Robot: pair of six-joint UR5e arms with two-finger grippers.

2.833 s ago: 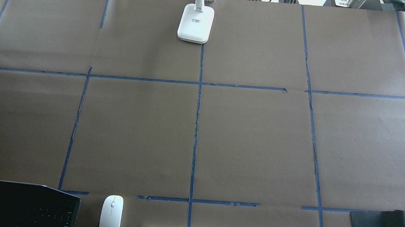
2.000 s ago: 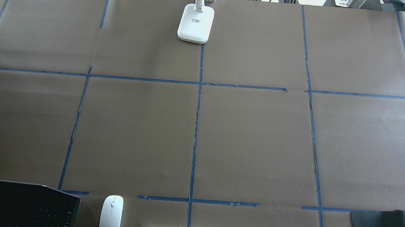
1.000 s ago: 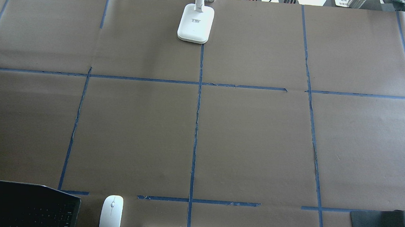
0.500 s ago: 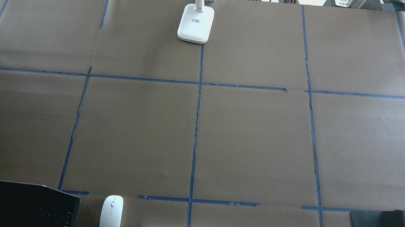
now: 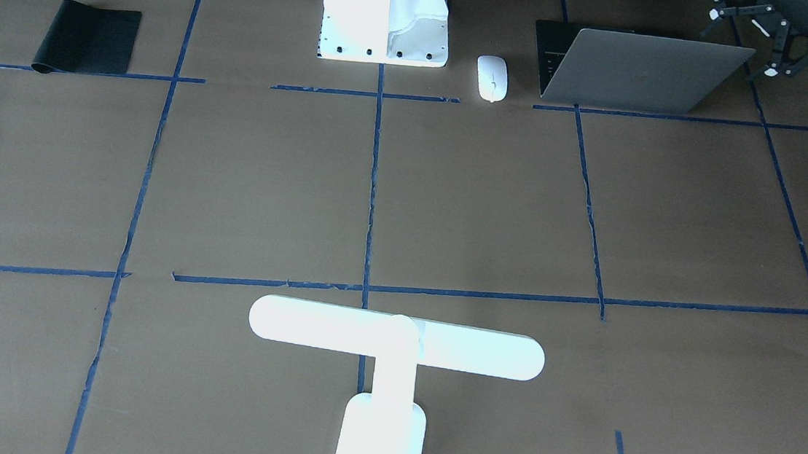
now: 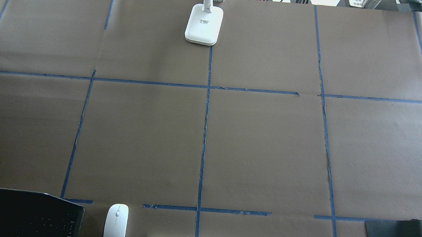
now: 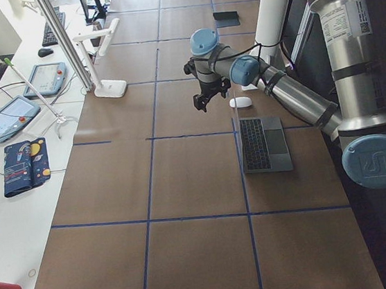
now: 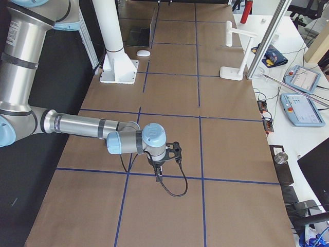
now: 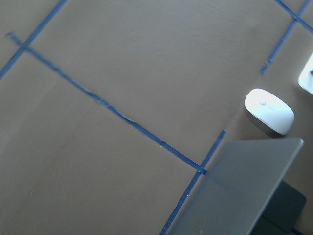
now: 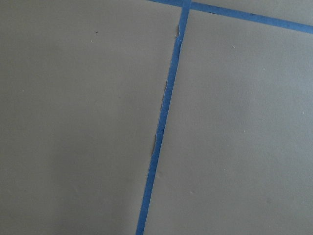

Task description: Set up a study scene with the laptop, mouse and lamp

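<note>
- No word, number or brand name can be read in full in any view.
- A small patch of dark print is borne on the base of the lamp (image 6: 204, 21); its lines are too small to be read.
- A white sticker (image 7: 357, 17) with rows of dark print is carried on the upright column of the left arm (image 7: 353, 77); the print cannot be made out.
- A raised emblem is seen on a blue joint cap (image 7: 377, 161) of that arm; its letters cannot be told.
- A white card (image 6: 356, 1) beyond the worktop's far edge is printed in dark type, but it is blurred.
- Legends on the keys of the laptop (image 6: 22, 215) appear only as faint marks.
</note>
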